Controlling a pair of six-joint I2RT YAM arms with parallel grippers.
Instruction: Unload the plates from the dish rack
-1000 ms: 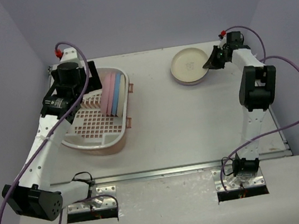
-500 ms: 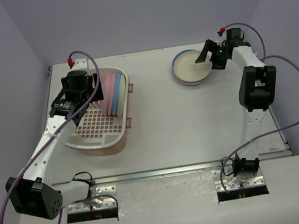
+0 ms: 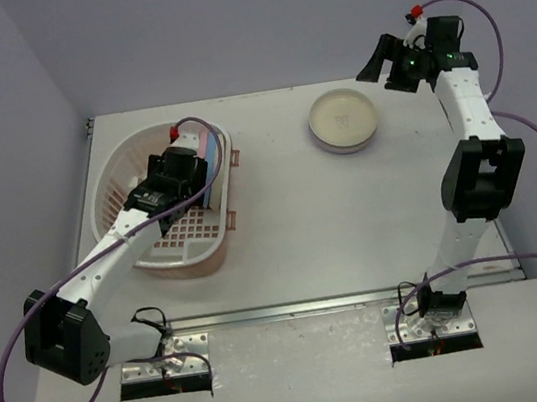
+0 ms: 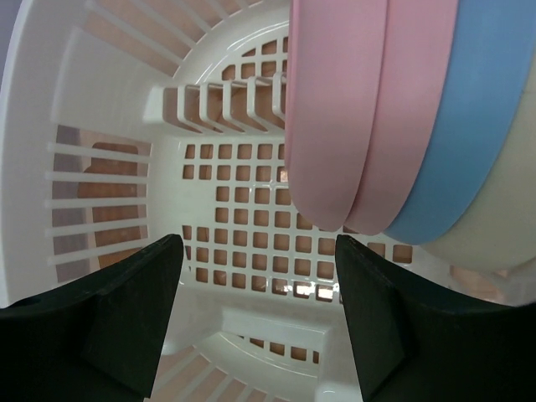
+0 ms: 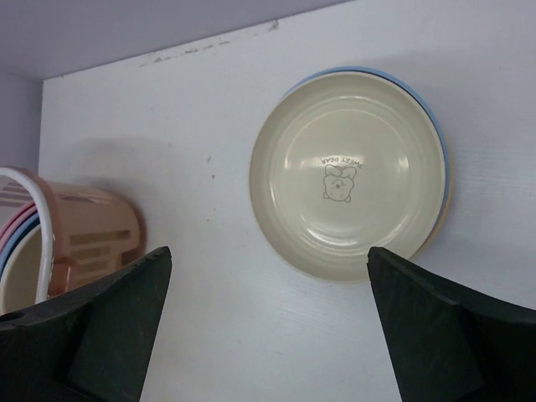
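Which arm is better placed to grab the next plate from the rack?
Left. The left pincer, open, is inside the dish rack beside the standing plates; the right pincer hangs far off near the unloaded stack.

White table; lavender walls on three sides.

Bright, soft, even light. The oval pink plastic dish rack throws a faint shadow on the white tabletop.

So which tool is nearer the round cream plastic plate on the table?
Right. The right tool hovers just beyond the plate; the left tool is inside the oval pink plastic rack.
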